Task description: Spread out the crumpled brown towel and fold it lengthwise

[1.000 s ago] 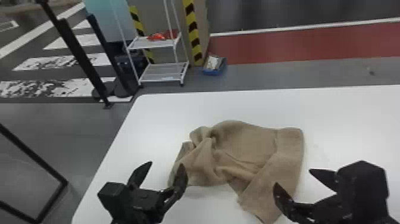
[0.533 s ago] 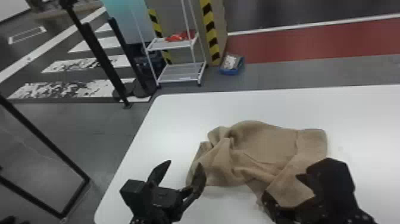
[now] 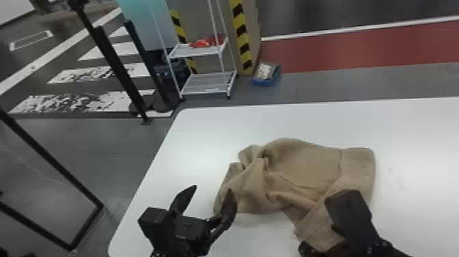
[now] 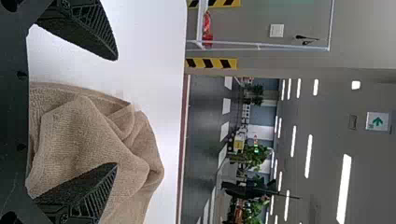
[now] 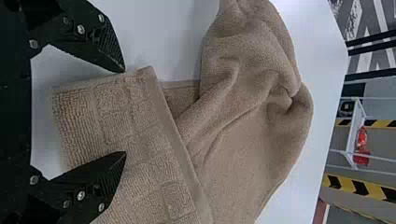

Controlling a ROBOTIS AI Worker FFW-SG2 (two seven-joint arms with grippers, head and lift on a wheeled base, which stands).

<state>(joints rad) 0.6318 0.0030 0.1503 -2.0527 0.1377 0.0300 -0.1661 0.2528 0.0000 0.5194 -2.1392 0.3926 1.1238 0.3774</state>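
At the near right of the brown towel [image 3: 304, 167], the right gripper [image 3: 318, 237] hangs open, fingers spread; by the towel's left end, the left gripper [image 3: 212, 190] gapes too. Crumpled, the towel lies on the white table [image 3: 416, 136].

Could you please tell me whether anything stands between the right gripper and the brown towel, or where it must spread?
Nothing visible stands between the right gripper, open at the near edge, and the towel. The left gripper is open by the towel's left end, so it might hinder spreading that side.
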